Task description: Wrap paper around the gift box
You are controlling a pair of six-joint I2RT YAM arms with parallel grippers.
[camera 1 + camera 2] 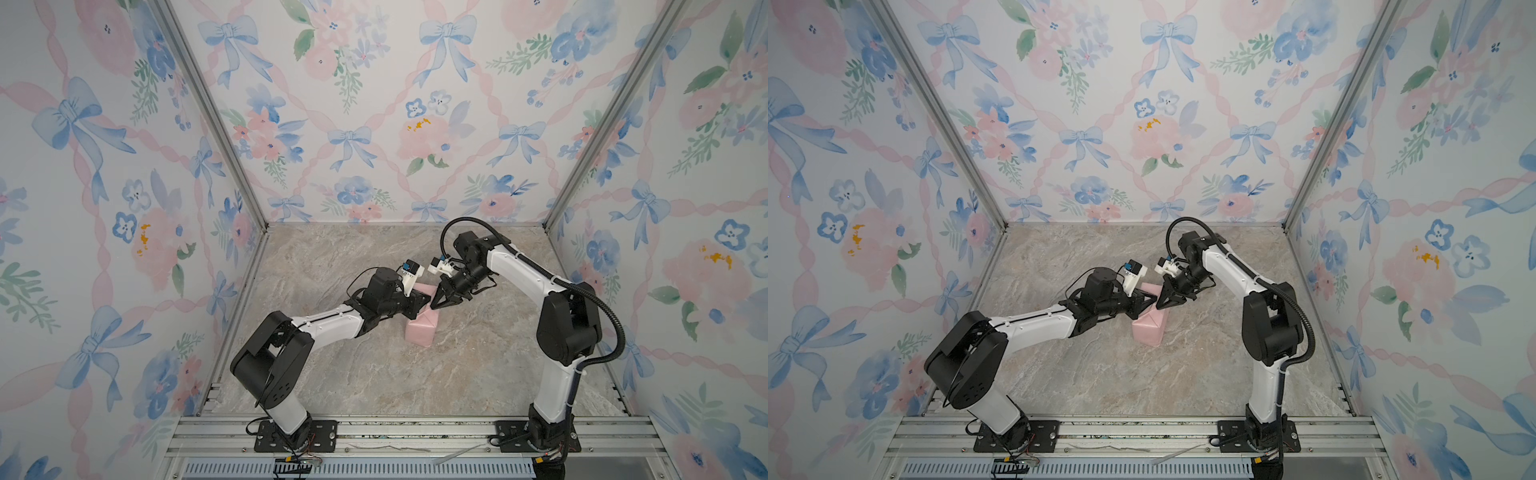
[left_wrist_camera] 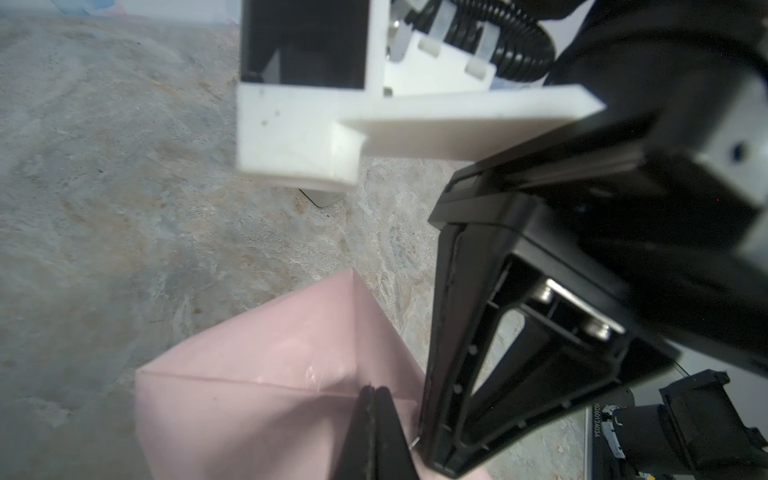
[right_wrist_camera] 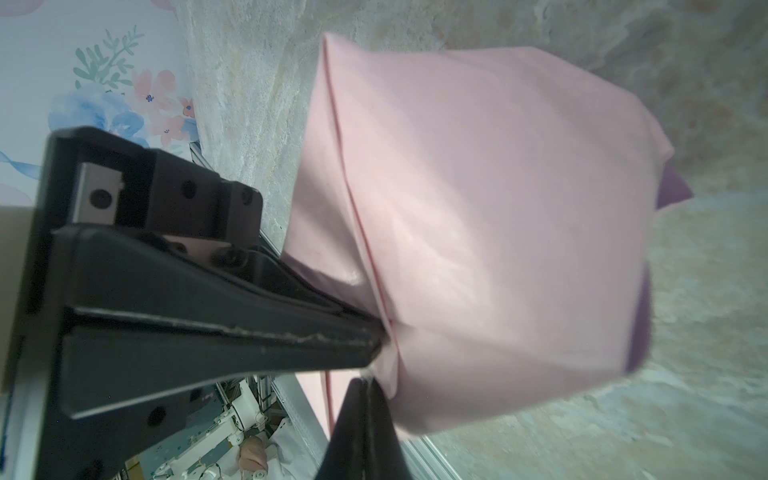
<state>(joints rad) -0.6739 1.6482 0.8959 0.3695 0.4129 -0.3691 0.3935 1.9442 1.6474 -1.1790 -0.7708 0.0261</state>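
Note:
The paper (image 1: 422,330) (image 1: 1150,328) lies folded round a small block at mid-table with its pale pink side out. The gift box is hidden inside it. Lilac corners (image 3: 673,191) peek out at the parcel's far end. Both grippers meet at the parcel's upper end. My left gripper (image 1: 427,304) (image 2: 374,392) is shut, and its tips rest on a fold seam of the paper (image 2: 249,395). My right gripper (image 1: 434,306) (image 3: 365,384) is shut too, with its tips against the paper's edge (image 3: 498,208) right beside the left gripper (image 3: 374,338). I cannot tell whether either pinches the sheet.
The marble table (image 1: 374,374) is walled with floral panels on three sides. An aluminium rail (image 1: 415,432) carries both arm bases along the front edge. A thin pale strip (image 1: 457,453) lies on that rail.

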